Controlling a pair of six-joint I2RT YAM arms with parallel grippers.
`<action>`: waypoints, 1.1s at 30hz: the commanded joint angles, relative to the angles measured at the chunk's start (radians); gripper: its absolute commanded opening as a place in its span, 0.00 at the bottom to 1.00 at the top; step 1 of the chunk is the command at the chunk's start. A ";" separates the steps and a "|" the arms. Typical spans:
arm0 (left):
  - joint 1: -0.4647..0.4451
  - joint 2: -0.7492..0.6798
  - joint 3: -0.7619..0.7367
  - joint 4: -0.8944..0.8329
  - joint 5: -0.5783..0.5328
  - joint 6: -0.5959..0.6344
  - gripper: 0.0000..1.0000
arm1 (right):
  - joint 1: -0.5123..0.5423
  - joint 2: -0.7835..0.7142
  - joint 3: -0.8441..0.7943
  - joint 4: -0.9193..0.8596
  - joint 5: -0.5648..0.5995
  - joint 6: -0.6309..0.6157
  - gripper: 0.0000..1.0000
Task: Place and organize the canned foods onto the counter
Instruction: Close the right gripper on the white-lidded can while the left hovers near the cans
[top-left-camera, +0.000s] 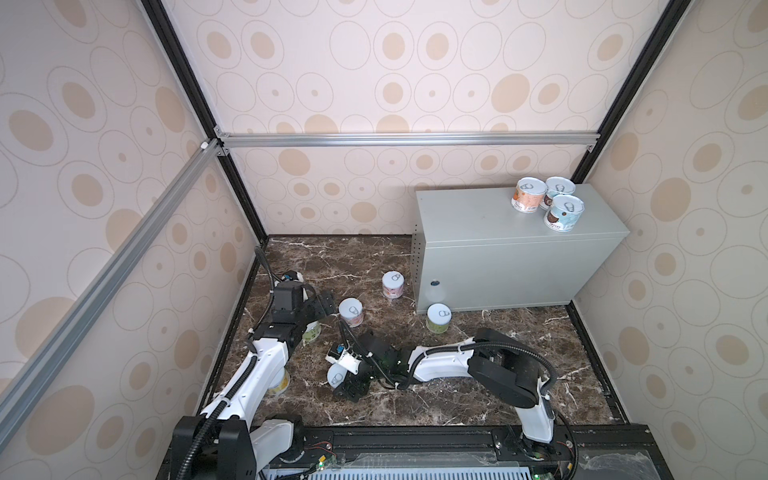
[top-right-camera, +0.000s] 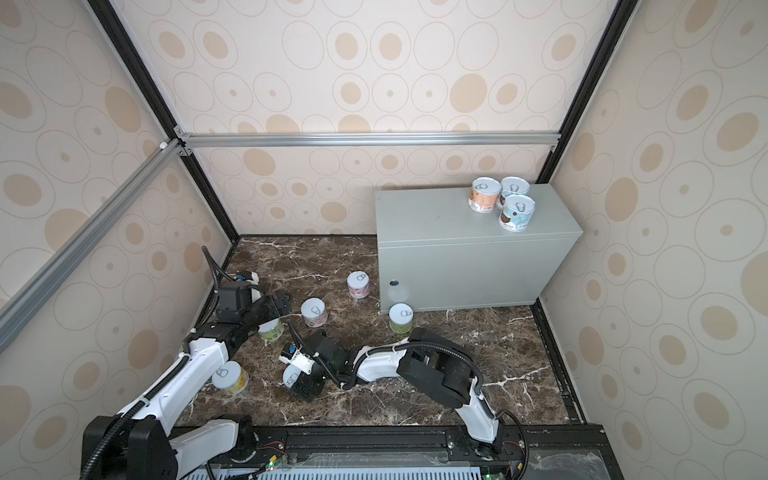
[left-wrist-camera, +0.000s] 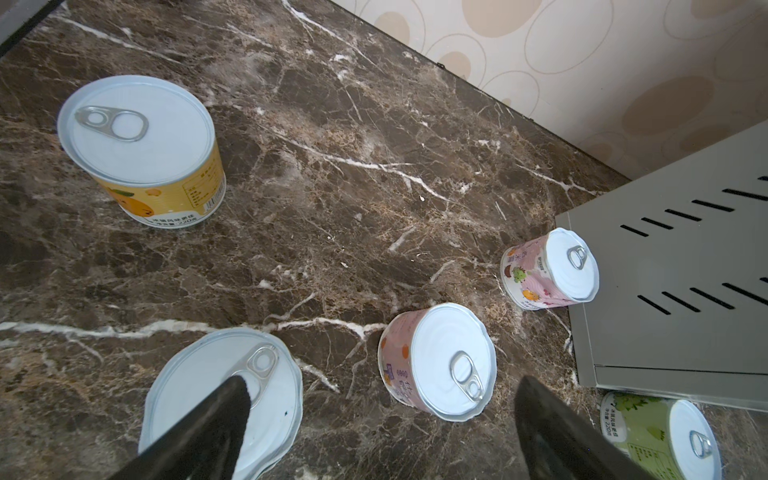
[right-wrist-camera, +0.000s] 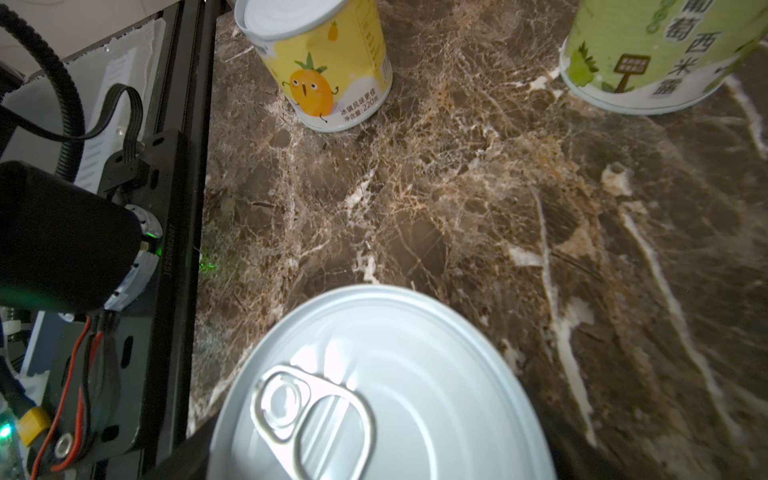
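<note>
While three tins (top-left-camera: 559, 212) stand clustered at the far right end of the bench (top-left-camera: 469, 224), a pickup is judged to be in hand. The right claw (top-left-camera: 341, 380) is seen clamped about a tin (right-wrist-camera: 395, 374) low at the marble surface (top-left-camera: 498, 374). The left claw (left-wrist-camera: 380, 388) is spread wide and empty above other tins (left-wrist-camera: 436, 361). Next, a lift clear of the bench edge is called for, then a set-down beside the cluster.
</note>
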 joint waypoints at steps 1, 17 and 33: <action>0.010 -0.003 0.001 0.019 0.008 0.002 0.99 | 0.005 0.028 0.021 0.003 -0.013 -0.007 0.93; 0.017 -0.011 -0.005 0.021 0.011 0.001 0.99 | 0.007 0.055 0.066 0.012 -0.028 0.007 0.83; 0.018 -0.027 -0.010 0.038 0.040 0.018 0.99 | 0.007 -0.129 -0.075 0.036 0.052 0.019 0.61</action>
